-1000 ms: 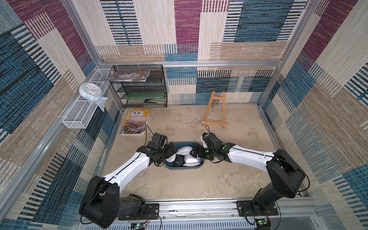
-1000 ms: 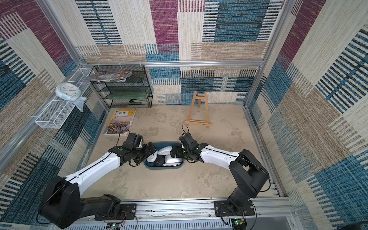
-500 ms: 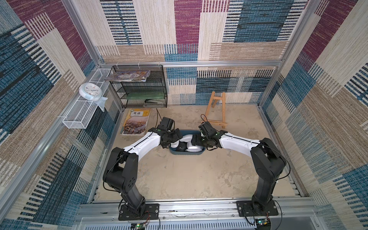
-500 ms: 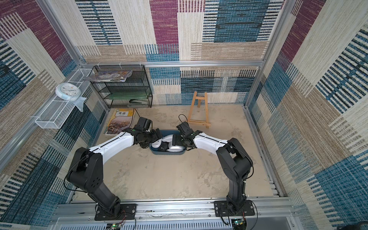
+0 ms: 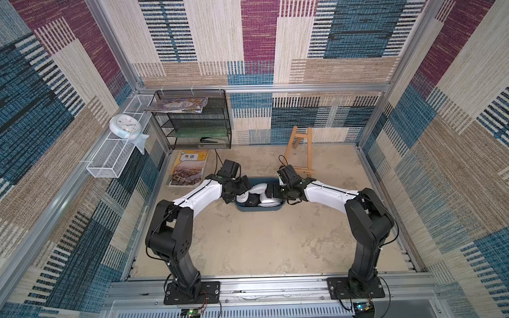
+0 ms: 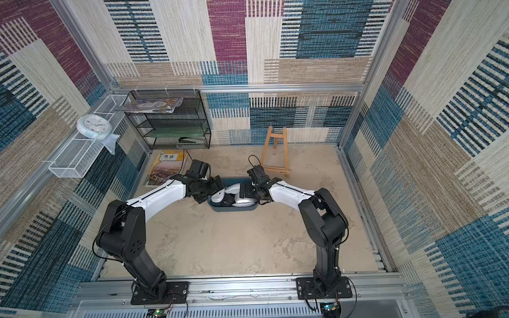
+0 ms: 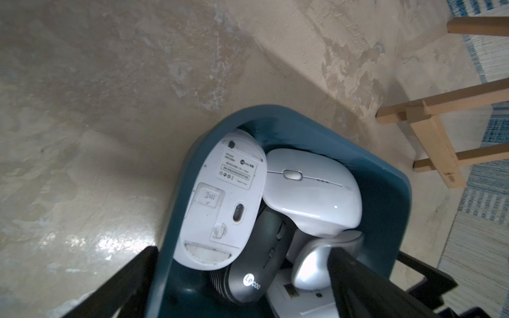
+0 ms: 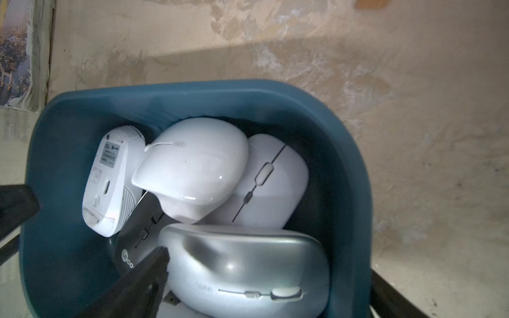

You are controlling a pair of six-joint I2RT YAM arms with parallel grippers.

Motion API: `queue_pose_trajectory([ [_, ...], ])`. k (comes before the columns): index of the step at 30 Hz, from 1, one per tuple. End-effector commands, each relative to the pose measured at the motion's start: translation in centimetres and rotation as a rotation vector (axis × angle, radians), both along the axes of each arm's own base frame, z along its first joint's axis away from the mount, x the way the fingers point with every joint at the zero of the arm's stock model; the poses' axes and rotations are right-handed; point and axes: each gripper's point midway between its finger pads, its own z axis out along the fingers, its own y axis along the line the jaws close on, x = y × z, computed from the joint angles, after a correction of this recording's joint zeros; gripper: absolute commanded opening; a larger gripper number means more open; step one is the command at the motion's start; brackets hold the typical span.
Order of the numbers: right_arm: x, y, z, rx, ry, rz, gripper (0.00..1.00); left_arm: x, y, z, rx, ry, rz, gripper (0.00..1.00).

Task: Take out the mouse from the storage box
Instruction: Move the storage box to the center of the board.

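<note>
Sandy bench centre: storage box (image 5: 259,209), crammed, silver mouse (image 8: 248,261) inside. Left gripper (image 5: 240,190) and right gripper (image 5: 271,190) fingers apart, right's straddling it, perhaps touching. Light, rigid, slick shell; pinch its flanks.

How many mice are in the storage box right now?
6 visible: upturned white mouse leaning on the storage box wall, glossy white mouse on top, flat white mouse beside it, black mouse underneath, silver mouse beside that, another upturned white mouse partly under the silver one. More may hide below.
</note>
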Motion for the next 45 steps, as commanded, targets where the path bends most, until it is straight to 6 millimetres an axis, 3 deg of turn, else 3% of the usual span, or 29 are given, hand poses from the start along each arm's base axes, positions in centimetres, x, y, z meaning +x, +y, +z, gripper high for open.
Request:
queue_pose_trajectory([
  [1, 0.7, 0.3, 1.2, 0.028, -0.041, 0.011, 0.99, 1.1, -1.0, 1.3, -0.051, -0.040, -0.037, 0.99],
  [11, -1.5, -0.4, 0.5, 0.062, -0.021, 0.033, 1.00, 0.2, -1.0, -1.2, -0.041, 0.024, -0.061, 0.99],
  [15, -0.6, 0.0, 0.4, 0.047, -0.026, 0.040, 0.99, 0.9, -1.1, -1.6, -0.040, 0.019, -0.056, 0.99],
  [23, 2.0, 0.8, 1.3, 0.049, -0.049, 0.030, 0.98, 3.1, -2.2, -0.4, -0.044, 0.003, -0.085, 0.99],
  [28, 2.3, -1.5, 1.0, -0.033, -0.064, -0.034, 0.99, 2.3, -0.9, -1.3, 0.008, 0.027, -0.064, 0.99],
  [32, 1.7, -4.3, 0.1, -0.093, -0.037, -0.087, 1.00, 0.9, 1.8, -1.6, 0.048, 0.073, -0.038, 0.99],
  [37, 0.4, -6.4, 1.3, -0.086, -0.068, -0.093, 0.99, -0.7, 5.2, 1.4, 0.154, 0.009, -0.009, 0.99],
  [40, -0.8, -7.5, 2.7, -0.098, -0.122, -0.076, 0.99, -1.8, 6.0, 3.9, 0.208, -0.066, -0.033, 0.99],
  [42, -1.5, -8.5, 3.3, -0.115, -0.157, -0.075, 0.99, -2.4, 5.3, 5.3, 0.192, -0.102, -0.059, 0.99],
  [45, -2.5, -9.9, 4.0, -0.157, -0.195, -0.076, 1.00, -3.0, 1.5, 7.5, 0.113, -0.148, -0.223, 0.99],
])
